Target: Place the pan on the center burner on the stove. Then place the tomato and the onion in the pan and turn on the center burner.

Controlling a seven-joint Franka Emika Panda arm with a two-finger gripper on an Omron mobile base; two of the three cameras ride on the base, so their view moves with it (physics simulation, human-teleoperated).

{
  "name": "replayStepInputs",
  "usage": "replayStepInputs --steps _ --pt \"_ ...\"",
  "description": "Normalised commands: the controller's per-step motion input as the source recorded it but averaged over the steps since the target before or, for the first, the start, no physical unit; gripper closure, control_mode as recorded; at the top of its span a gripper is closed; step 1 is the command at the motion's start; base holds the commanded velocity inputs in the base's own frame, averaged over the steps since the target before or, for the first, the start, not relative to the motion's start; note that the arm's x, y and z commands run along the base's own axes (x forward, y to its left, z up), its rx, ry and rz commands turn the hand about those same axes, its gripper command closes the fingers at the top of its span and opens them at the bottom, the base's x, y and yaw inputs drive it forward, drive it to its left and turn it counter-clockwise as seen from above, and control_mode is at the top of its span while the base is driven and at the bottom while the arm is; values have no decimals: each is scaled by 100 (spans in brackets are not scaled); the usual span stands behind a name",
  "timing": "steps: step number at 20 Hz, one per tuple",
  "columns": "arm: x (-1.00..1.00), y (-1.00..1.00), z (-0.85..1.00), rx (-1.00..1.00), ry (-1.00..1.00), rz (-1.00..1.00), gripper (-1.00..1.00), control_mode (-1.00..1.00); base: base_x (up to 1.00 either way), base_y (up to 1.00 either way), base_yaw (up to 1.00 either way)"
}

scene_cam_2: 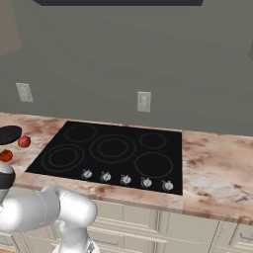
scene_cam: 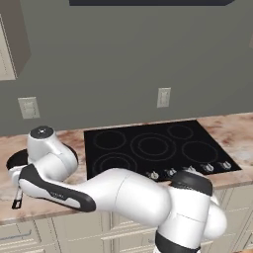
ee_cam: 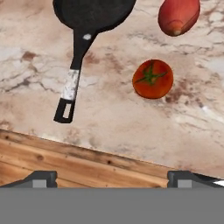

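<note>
On the marble counter (ee_cam: 109, 118) left of the stove (scene_cam_2: 113, 150), my hand hangs over the pan (ee_cam: 89, 17), which lies flat on the stone with its long handle running toward my camera and ending in a pale silver band and a dark loop. Just right of that handle sits the tomato (ee_cam: 152, 78), green stem up, apart from the pan. Beyond the tomato, at the upper right of the hand view, rests the onion (ee_cam: 178, 15), close to the pan's rim but not touching it. My gripper (ee_cam: 111, 177) stands wide apart, its two dark fingertips (ee_cam: 41, 177) at the bottom corners, clamped on nothing and clear of the pan. From the right base view, the cooktop lies bare to the right, its five silver knobs (scene_cam_2: 126, 179) in a row along the front edge.
</note>
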Motion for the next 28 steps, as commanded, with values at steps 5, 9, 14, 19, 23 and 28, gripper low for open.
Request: replayStepInputs --steps 5,9,14,19,23,28 --pt "28 10 -9 0 3 0 -100 -100 0 0 0" --pt "24 18 -15 0 4 0 -100 -100 0 0 0" --pt "24 23 -19 0 4 0 -100 -100 0 0 0" --pt "25 25 -21 0 4 0 -100 -100 0 0 0" --pt "20 28 -24 -1 5 0 -100 -100 0 0 0" --pt "16 26 -25 -2 4 0 -100 -100 0 0 0"
